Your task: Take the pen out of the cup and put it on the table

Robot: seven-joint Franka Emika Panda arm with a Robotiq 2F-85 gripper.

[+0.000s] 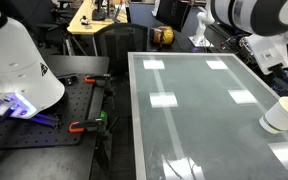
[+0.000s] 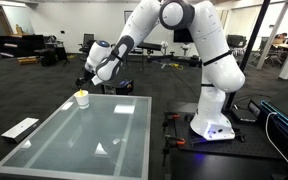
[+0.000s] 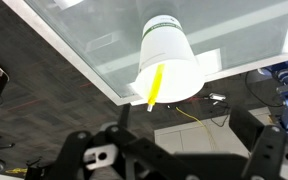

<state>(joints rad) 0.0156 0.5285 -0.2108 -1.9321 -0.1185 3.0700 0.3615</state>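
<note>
The white cup (image 3: 169, 62) stands at a corner of the glass table (image 3: 94, 40). The yellow pen (image 3: 155, 86) leans out over its rim. In the wrist view my gripper (image 3: 179, 160) is open, its dark fingers spread wide with nothing between them. It is apart from the cup, with the pen's end pointing toward the gap. In both exterior views the cup (image 1: 281, 115) (image 2: 81, 98) sits near the table's edge. In an exterior view my gripper (image 2: 90, 78) hangs just above the cup. In that view the pen shows only as a yellow spot at the rim.
A black perforated bench (image 1: 44, 128) with orange clamps (image 1: 84, 126) holds the robot's base (image 1: 19, 70) beside the table (image 1: 199, 110). A brown round object (image 1: 162, 35) lies beyond the table's far end. A flat white object (image 2: 21, 127) lies on the floor.
</note>
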